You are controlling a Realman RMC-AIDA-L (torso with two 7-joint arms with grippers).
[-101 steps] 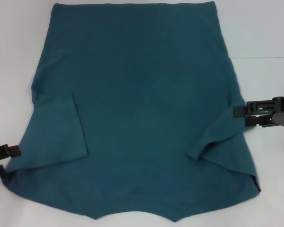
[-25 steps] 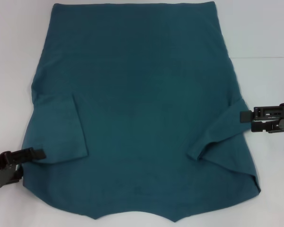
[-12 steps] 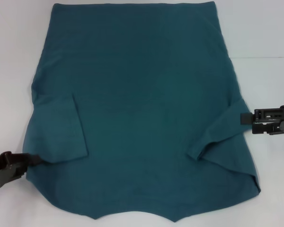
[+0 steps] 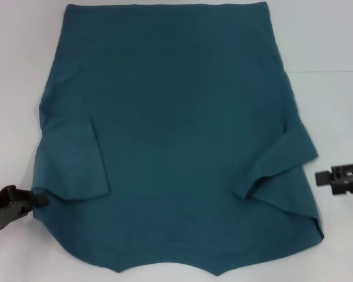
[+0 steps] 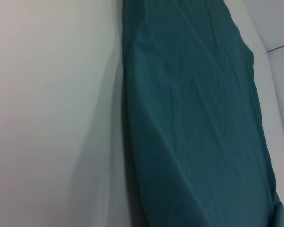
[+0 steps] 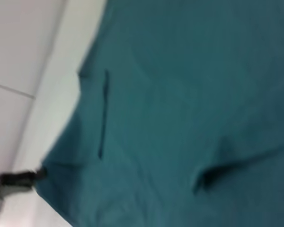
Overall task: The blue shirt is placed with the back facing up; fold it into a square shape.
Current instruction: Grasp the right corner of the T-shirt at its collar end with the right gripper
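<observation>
The left claw (image 4: 40, 198) sits at the near left edge of the blue shirt (image 4: 176, 135), its tips meeting the cloth where the folded-in left sleeve ends; whether it pinches the fabric I cannot tell. The right claw (image 4: 319, 177) hangs just off the shirt's right side, apart from the cloth, its gap unclear. Bare white desk (image 4: 17, 70) lies open on both sides. The shirt lies spread flat, plain teal, both sleeves turned inward, hem far, collar end near.
</observation>
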